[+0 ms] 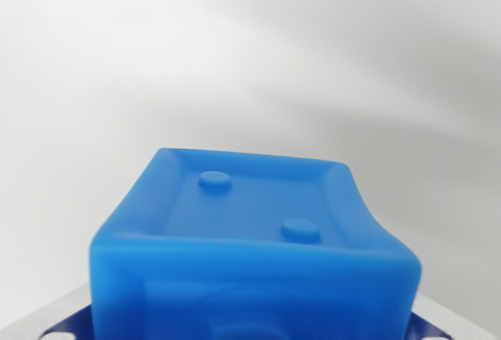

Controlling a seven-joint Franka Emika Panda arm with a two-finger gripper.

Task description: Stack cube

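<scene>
Blue cube [254, 238] is filling the lower centre of the frame against a white surface [235, 50]; gripper state cannot be told

1 blue cube [254, 234] with 2 round studs

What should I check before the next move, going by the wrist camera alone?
1. Blue cube in view: ok, it fills the lower middle of the wrist view, close to the camera.
2. Cube gripped: cannot tell, only the fingertips show, on either side of it.
3. Cube undamaged: ok, the face with two round studs looks intact.
4. Second cube to stack on: cannot tell, none is in view.
5. Surface beyond the cube: ok, plain white, nothing on it in view.
6. Cube's alignment with the target: cannot tell, only dark blue fingertips show at the bottom corners.
</scene>
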